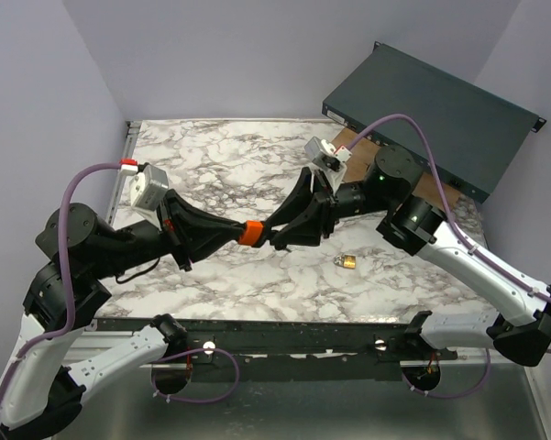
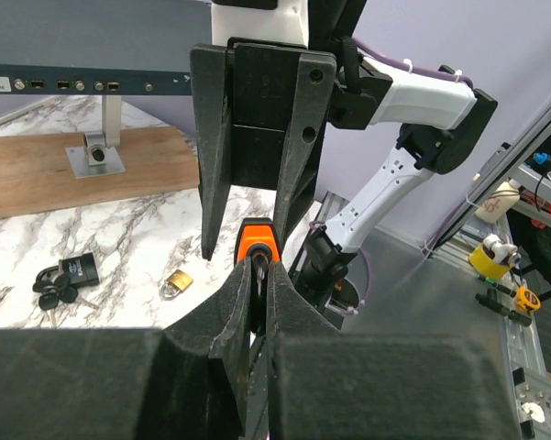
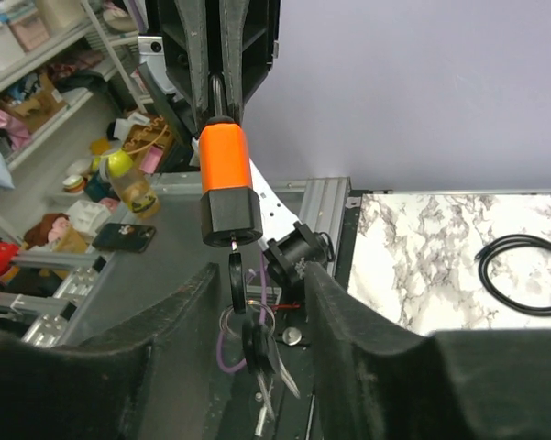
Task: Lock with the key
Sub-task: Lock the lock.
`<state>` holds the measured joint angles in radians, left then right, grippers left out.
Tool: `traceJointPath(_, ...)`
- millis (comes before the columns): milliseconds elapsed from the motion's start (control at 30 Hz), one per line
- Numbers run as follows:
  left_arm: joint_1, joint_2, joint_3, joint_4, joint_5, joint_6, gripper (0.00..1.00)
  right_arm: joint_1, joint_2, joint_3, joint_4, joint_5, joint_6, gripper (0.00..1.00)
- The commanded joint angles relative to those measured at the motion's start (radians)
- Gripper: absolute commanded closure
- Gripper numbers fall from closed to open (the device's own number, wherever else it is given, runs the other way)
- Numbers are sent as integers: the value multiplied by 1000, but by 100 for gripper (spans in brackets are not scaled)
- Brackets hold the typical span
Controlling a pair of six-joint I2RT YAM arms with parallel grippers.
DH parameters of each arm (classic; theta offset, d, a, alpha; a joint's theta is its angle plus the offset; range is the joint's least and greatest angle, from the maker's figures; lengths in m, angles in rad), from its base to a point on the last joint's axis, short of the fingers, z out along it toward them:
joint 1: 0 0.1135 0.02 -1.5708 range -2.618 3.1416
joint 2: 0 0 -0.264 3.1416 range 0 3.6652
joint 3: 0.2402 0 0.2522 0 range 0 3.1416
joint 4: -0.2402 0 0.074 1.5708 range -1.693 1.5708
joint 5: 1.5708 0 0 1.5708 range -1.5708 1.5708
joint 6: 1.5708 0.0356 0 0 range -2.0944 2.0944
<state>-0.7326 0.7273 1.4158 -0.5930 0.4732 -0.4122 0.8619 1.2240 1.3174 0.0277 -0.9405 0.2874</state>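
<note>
An orange padlock with a black base hangs in the air above the marble table. My left gripper is shut on its shackle. In the left wrist view the pads pinch the shackle just below the orange body. In the right wrist view a black-headed key sits in the padlock's keyhole, and a ring of spare keys dangles from it. My right gripper is open, one finger on each side of the key and not touching it.
A small brass padlock lies on the marble near the right arm. A black padlock with keys lies near it. A dark rack unit and a wooden board take up the back right. A black cable loop lies on the table.
</note>
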Motion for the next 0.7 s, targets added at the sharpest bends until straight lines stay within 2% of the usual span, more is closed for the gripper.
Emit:
traceJointPath(0, 1, 1, 31, 67, 9, -10, 100, -1, 10, -15, 52, -35, 38, 60)
traceJointPath(133, 1, 4, 32, 64, -3, -10, 100, -1, 4, -23, 51, -34, 38, 73)
traceJointPath(300, 1, -2, 31, 66, -41, -8, 100, -1, -12, -36, 34, -24, 21, 99)
traceJointPath(467, 4, -2, 33, 67, -76, 5, 100, -1, -38, -62, 24, -9, 8, 99)
traceJointPath(667, 21, 19, 59, 68, -48, 16, 100, -1, -76, -107, 0, 25, -14, 99)
